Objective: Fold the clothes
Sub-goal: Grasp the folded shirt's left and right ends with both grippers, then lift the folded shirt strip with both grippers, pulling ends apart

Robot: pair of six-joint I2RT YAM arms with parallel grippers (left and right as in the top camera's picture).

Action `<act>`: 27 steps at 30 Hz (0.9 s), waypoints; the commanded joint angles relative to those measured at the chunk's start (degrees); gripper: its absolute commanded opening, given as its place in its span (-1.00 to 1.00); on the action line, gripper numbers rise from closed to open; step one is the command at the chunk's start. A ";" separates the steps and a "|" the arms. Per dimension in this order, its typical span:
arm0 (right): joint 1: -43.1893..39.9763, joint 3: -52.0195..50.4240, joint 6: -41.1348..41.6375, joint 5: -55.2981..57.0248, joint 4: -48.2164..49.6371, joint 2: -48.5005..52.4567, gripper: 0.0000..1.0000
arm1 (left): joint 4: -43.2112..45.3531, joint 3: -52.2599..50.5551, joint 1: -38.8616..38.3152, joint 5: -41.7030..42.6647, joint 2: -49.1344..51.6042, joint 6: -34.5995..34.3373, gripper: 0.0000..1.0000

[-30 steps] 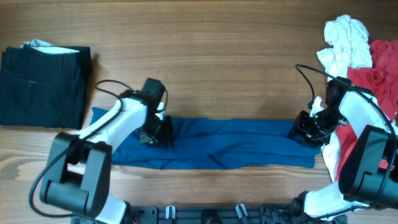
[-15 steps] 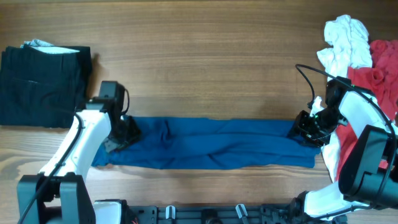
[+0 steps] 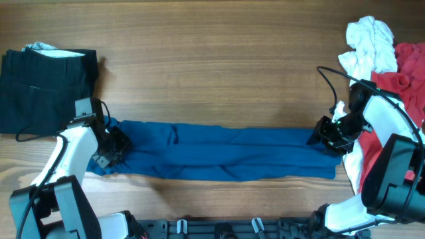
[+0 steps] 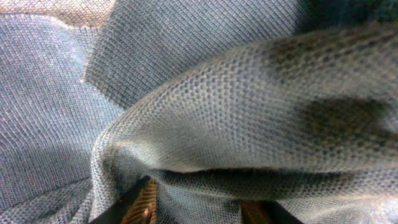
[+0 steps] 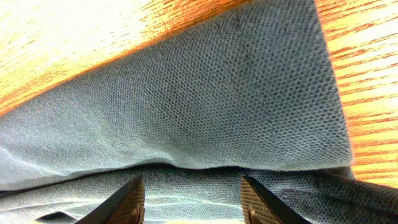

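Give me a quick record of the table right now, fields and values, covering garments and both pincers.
blue shirt: stretched in a long band, left to right
black garment: folded, far left
white garment: crumpled, far right
red garment: crumpled, beside white one
left pincer: at shirt's left end, grip unclear
right pincer: open over shirt's right end

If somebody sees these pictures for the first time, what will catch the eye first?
First the long blue shirt, folded into a narrow strip along the front of the table, with the left gripper at its left end and the right gripper at its right end. Next, the folded black garment at the far left, and the crumpled white cloth and red cloth heaped at the far right.
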 commanded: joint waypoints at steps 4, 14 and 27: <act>1.01 -0.04 3.39 -1.29 8.04 1.77 0.00 | 6.25 -0.68 0.35 1.64 1.53 0.46 -0.02; 2.82 -0.07 5.40 -4.50 20.61 6.03 -0.02 | 14.99 -0.68 0.35 6.78 1.90 -0.66 -0.07; 2.51 -0.07 10.78 6.78 10.95 6.01 0.12 | 6.99 -0.35 1.55 12.02 1.86 0.48 0.17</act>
